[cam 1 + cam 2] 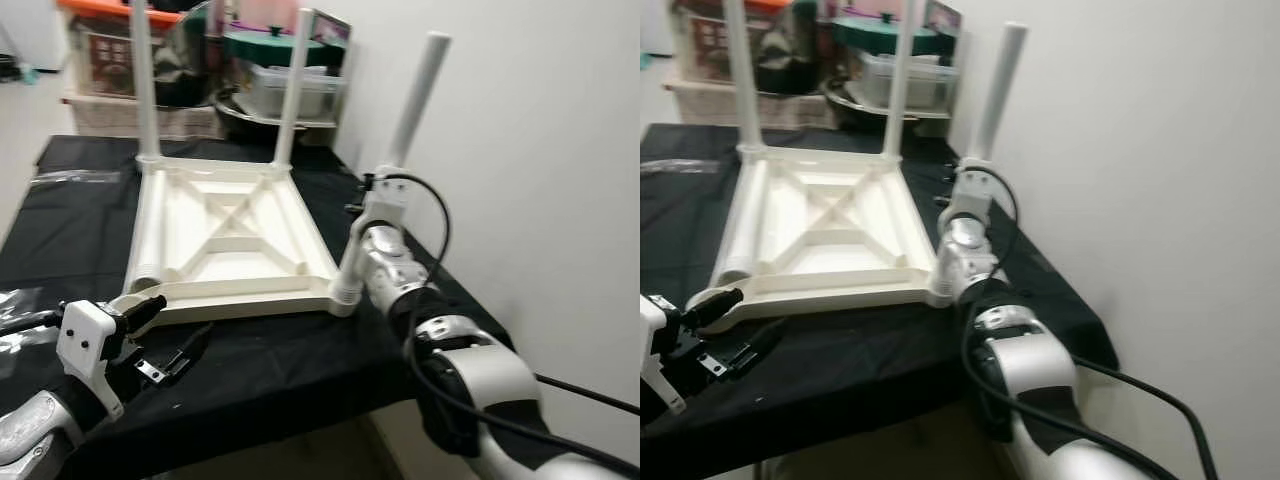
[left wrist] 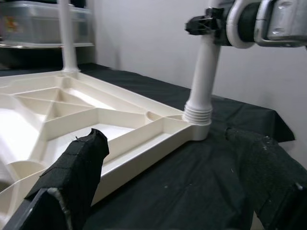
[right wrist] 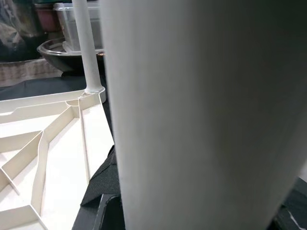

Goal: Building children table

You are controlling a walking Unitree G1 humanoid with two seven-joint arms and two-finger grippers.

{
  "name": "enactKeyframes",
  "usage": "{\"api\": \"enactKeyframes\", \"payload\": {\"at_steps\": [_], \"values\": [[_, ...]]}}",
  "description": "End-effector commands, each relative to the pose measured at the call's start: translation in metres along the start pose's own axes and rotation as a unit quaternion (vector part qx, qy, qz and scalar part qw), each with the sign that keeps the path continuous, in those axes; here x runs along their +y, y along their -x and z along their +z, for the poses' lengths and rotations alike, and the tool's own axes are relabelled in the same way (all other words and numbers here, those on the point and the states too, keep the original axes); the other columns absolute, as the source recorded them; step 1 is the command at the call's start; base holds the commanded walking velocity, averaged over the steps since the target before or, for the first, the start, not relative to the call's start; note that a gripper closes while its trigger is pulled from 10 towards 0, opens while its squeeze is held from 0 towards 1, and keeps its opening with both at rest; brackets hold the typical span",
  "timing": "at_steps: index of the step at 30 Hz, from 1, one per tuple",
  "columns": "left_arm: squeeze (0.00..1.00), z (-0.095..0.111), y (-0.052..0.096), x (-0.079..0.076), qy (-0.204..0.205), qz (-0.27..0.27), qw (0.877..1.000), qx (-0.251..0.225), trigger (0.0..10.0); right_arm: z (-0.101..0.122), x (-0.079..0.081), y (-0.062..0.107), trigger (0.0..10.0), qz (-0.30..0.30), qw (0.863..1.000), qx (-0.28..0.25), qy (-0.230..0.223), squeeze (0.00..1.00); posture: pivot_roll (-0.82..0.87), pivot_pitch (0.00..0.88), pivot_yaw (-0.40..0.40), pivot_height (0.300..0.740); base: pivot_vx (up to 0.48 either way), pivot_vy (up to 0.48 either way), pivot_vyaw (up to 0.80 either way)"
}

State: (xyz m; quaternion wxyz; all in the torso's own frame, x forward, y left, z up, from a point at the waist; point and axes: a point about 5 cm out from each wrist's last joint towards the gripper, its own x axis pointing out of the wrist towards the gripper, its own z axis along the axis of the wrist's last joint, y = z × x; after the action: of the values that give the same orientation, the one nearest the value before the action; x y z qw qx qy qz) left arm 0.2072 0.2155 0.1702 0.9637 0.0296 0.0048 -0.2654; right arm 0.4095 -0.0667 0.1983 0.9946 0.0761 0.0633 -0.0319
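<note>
The two far table legs point(image 1: 143, 80) run off the top edge of the head views. The right gripper point(image 1: 372, 205) is turned away, so its fingers on the near leg point(image 3: 192, 115) cannot be made out. That leg blocks most of the right wrist view. The shelf clutter point(image 1: 280, 75) behind includes a clear plastic box and a metal bowl.

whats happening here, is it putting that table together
Yes. A white children's table top lies upside down on a black-covered table. Two far legs stand in their corners. The right gripper holds a third leg, tilted, in the near right corner socket. The left gripper waits open by the near left corner, where a fourth leg lies unfitted.
</note>
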Motion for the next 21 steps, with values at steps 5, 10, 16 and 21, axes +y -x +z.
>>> {"api": "enactKeyframes", "payload": {"at_steps": [5, 10, 16, 21], "values": [[0.00, -0.005, 0.001, -0.003, 0.011, 0.000, 1.000, 0.006, 10.0, -0.047, 0.010, 0.010, 0.0, 0.010, 0.993, 0.114, 0.014, 0.00, 0.17, 0.000, -0.205, 0.740, 0.000, 0.000, 0.00], [0.00, -0.006, 0.000, -0.005, 0.016, -0.003, 1.000, 0.006, 10.0, -0.039, 0.008, 0.008, 10.0, -0.009, 0.996, 0.094, 0.001, 1.00, 0.16, 0.000, -0.195, 0.740, 0.000, 0.000, 0.00], [0.00, -0.004, -0.003, -0.004, 0.014, -0.008, 1.000, 0.006, 10.0, -0.017, 0.004, 0.003, 10.0, 0.009, 0.998, 0.057, 0.003, 1.00, 0.16, 0.000, -0.190, 0.740, 0.000, 0.000, 0.00], [0.00, -0.005, 0.000, -0.002, 0.012, -0.006, 1.000, 0.008, 10.0, 0.042, -0.020, -0.008, 10.0, 0.092, 0.995, -0.023, 0.006, 0.00, 0.16, 0.000, -0.193, 0.740, 0.000, 0.000, 0.00]]}}
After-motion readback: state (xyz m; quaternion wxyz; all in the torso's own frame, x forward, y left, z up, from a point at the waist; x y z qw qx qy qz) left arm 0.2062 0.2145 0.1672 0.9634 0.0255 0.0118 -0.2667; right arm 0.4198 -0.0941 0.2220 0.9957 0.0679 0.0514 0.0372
